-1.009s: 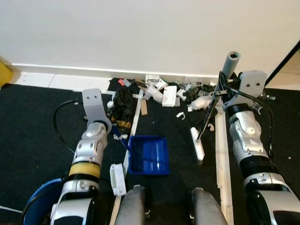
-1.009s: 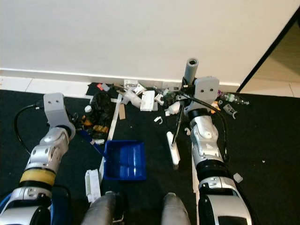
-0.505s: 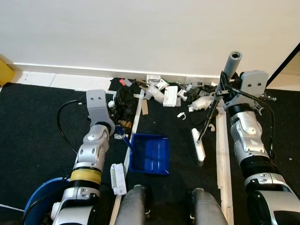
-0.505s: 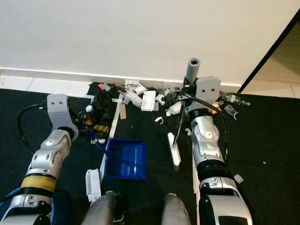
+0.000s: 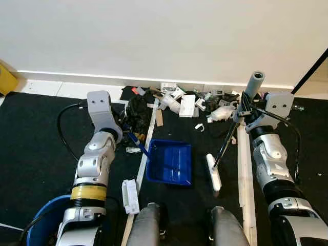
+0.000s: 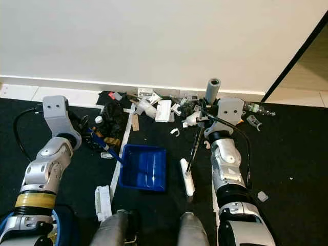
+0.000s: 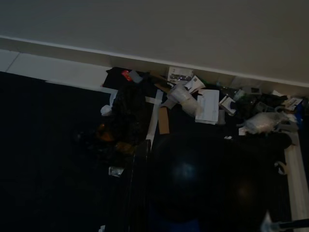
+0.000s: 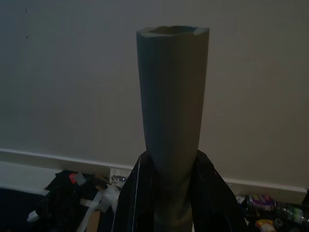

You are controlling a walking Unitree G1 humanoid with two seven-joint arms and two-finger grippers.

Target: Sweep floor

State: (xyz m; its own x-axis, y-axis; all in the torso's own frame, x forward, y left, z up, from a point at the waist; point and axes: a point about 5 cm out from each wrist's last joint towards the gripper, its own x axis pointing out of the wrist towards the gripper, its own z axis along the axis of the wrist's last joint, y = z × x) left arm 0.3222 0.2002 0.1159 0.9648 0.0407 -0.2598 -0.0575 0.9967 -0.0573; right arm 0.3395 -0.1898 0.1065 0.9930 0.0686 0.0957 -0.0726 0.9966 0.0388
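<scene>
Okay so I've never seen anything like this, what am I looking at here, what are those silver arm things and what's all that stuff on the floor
A humanoid robot is sweeping. The two wide pictures come from cameras in its head, looking down past its knees; the two dark ones come from cameras on its wrists. The left gripper holds the handle of a blue dustpan on the black floor. The right gripper is closed on the grey handle of a broom whose white head rests on the floor. A pile of litter lies against the wall.

My silver, segmented left arm [image 5: 95,163] wears a yellow band and black cable loop; my right arm [image 5: 270,163] wears a black band, also cabled.
</scene>
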